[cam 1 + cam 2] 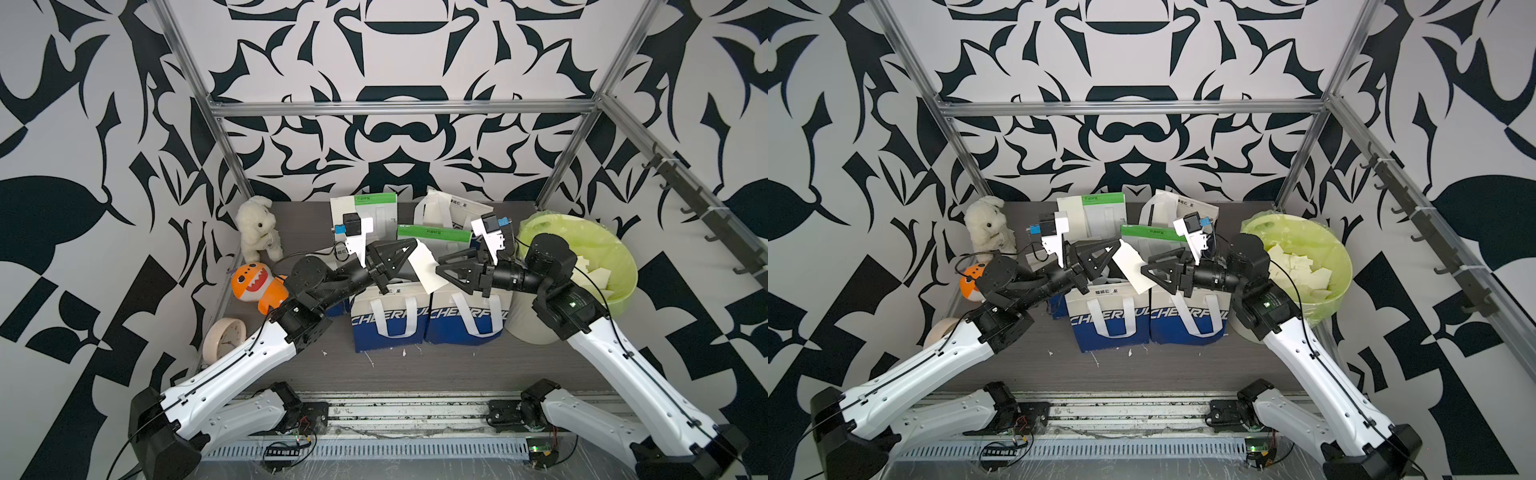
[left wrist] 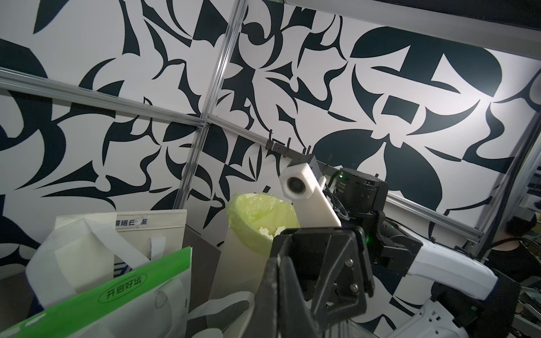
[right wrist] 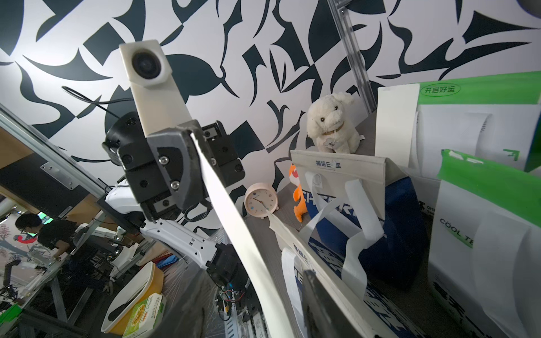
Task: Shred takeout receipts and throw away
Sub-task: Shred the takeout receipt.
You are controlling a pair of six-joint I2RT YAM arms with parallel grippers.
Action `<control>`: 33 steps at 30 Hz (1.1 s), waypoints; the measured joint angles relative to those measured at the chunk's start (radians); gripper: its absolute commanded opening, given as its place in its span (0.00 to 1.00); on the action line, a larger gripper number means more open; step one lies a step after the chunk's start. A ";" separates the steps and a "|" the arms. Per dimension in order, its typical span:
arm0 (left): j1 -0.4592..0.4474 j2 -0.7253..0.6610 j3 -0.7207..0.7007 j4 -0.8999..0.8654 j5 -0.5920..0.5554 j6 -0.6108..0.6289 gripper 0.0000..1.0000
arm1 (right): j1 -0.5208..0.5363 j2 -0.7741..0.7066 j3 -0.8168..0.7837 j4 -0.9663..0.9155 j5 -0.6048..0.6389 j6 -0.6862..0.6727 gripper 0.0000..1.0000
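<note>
While left gripper clamps receipt, right gripper straddles it, part-open.

Overhead stereo pair; close wrist views, mutually opposed

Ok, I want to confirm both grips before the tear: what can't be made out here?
- Right hand: whether it grips the cream-white paper receipt; in both top views its tips overlap the slip's edge.
- Orange plush toy: mostly behind the left arm in a top view.
- Receipt's end nearest that hand: cut off by the right wrist view's edge.
</note>
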 measured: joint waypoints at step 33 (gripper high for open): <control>0.000 0.069 0.683 -1.112 0.159 0.658 0.99 | 0.056 0.035 0.349 -0.763 0.206 -0.406 0.00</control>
